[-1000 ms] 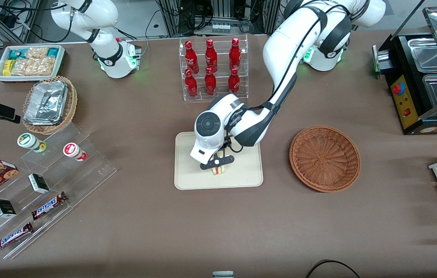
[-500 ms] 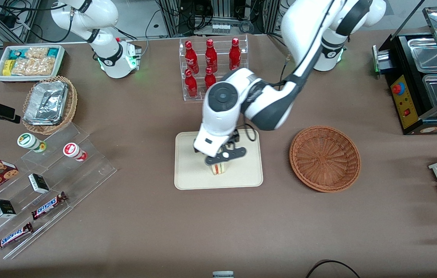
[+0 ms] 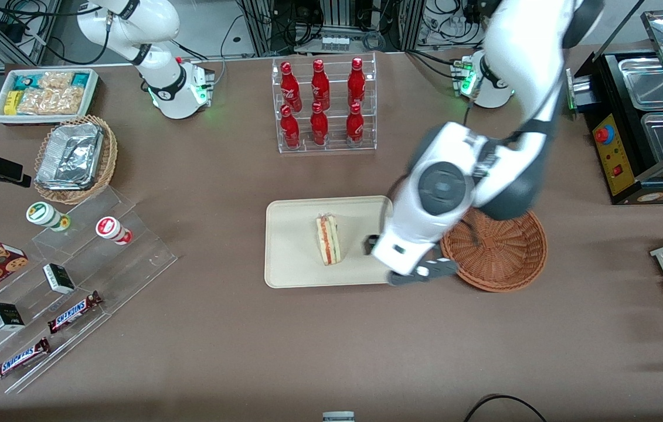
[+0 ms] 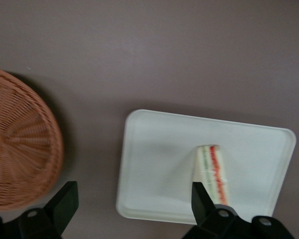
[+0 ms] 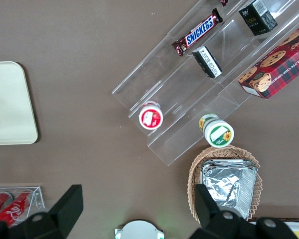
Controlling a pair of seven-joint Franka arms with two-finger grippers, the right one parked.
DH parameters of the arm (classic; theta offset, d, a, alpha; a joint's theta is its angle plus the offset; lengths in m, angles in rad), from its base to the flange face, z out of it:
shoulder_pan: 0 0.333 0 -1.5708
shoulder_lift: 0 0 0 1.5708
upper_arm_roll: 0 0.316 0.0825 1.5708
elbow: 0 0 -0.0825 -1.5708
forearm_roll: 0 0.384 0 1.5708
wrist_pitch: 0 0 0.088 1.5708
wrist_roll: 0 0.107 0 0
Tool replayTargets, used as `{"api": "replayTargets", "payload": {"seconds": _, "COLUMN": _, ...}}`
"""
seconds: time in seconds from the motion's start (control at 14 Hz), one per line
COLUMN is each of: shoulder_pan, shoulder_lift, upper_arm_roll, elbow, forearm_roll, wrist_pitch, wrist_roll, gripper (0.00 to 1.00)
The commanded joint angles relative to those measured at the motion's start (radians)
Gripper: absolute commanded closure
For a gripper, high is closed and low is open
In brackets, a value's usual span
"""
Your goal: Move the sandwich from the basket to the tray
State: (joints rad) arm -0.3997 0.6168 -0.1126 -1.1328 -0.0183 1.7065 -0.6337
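Sandwich (image 3: 328,240) stands on its edge in the middle of the tray (image 3: 290,266), with bare tray surface all around it. The wrist view alone shows the gripper (image 4: 134,206) spread open and empty, raised above the gap between the tray's edge and the basket (image 3: 507,264). "SNICKERS" reads on the bars (image 3: 73,312) at the rack's end away from the parked arm.
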Motion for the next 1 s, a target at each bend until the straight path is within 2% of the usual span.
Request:
{"api": "replayTargets", "payload": {"seconds": 0.0, "shoulder_pan": 0.103, "shoulder_lift": -0.175, "upper_arm_roll": -0.007, "elbow": -0.211, "forearm_roll": -0.023, "wrist_pitch": -0.002, "wrist_roll": 0.155, "gripper": 0.0}}
{"api": "replayTargets", "payload": {"seconds": 0.29, "shoulder_pan": 0.234, "shoulder_lift": -0.32, "upper_arm_roll": -0.004, "elbow": -0.381, "forearm_roll": -0.011, "wrist_pitch": -0.004, "wrist_roll": 0.408, "gripper": 0.0}}
{"api": "replayTargets", "payload": {"seconds": 0.5, "shoulder_pan": 0.297, "shoulder_lift": -0.376, "upper_arm_roll": -0.004, "elbow": -0.416, "forearm_roll": -0.011, "wrist_pitch": -0.018, "wrist_roll": 0.54, "gripper": 0.0}}
{"api": "replayTargets", "payload": {"seconds": 0.71, "shoulder_pan": 0.35, "shoulder_lift": -0.442, "upper_arm_roll": -0.004, "elbow": -0.456, "forearm_roll": -0.009, "wrist_pitch": -0.018, "wrist_roll": 0.592, "gripper": 0.0}}
{"api": "replayTargets", "payload": {"seconds": 0.93, "shoulder_pan": 0.421, "shoulder_lift": -0.477, "upper_arm_roll": -0.002, "elbow": -0.456, "forearm_roll": -0.011, "wrist_pitch": -0.068, "wrist_roll": 0.742, "gripper": 0.0}}
